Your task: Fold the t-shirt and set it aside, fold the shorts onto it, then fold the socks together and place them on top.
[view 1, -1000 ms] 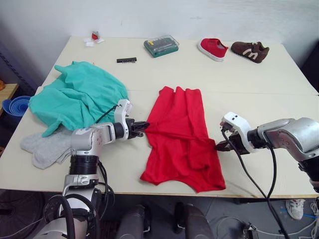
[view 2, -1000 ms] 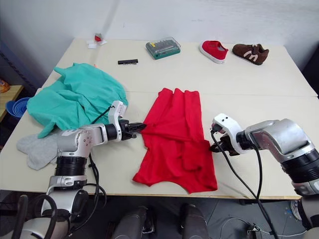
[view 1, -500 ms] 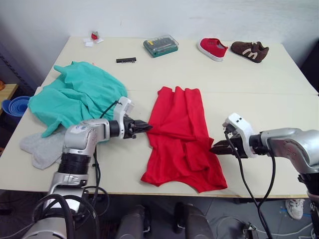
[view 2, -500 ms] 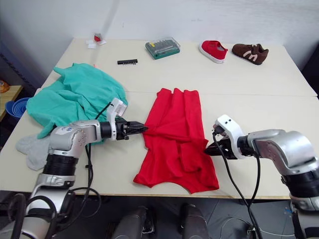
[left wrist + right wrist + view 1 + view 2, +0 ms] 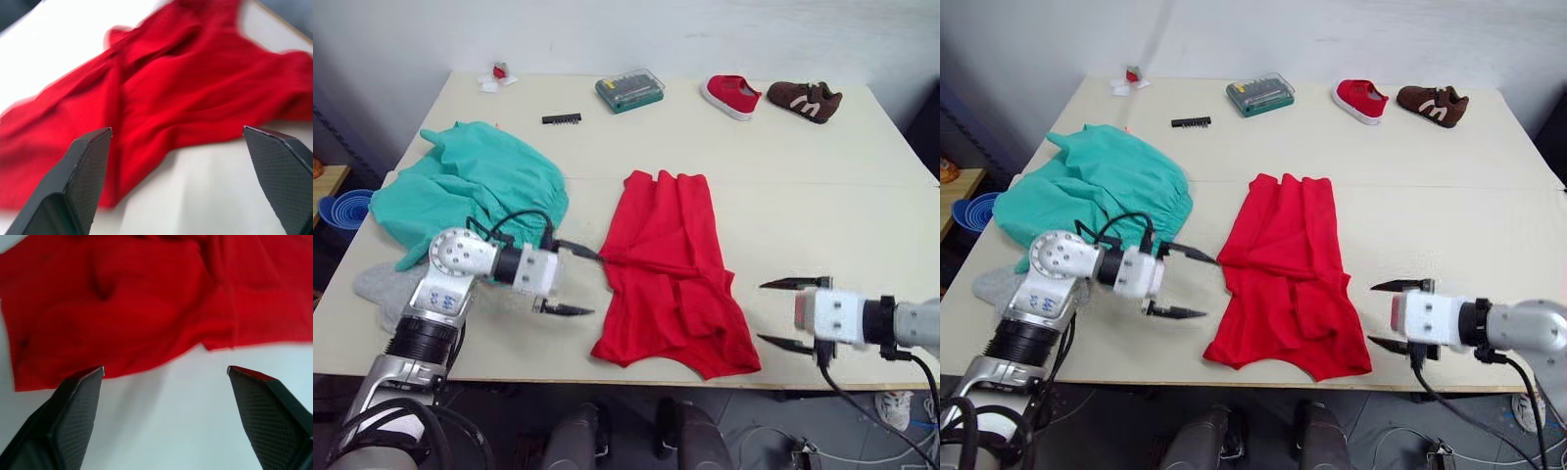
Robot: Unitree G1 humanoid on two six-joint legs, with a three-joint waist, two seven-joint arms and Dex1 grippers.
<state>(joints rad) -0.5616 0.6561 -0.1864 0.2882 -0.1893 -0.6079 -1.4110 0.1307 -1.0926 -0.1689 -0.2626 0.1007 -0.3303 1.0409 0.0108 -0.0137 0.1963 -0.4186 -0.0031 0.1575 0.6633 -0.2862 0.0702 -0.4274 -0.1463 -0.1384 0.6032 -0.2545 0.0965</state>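
Left eye view — t-shirt (image 5: pixel 672 269) lengthwise, near-to-far

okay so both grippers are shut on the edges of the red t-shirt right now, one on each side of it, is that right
Not quite. Both grippers are open, not shut on the cloth. In the left eye view the left gripper and the right gripper sit one on each side of the t-shirt with their fingers spread, and both wrist views show bare table between the fingers and the red fabric.

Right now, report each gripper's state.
Left gripper: open, holding nothing, beside the t-shirt.
Right gripper: open, holding nothing, off the shirt's other edge.
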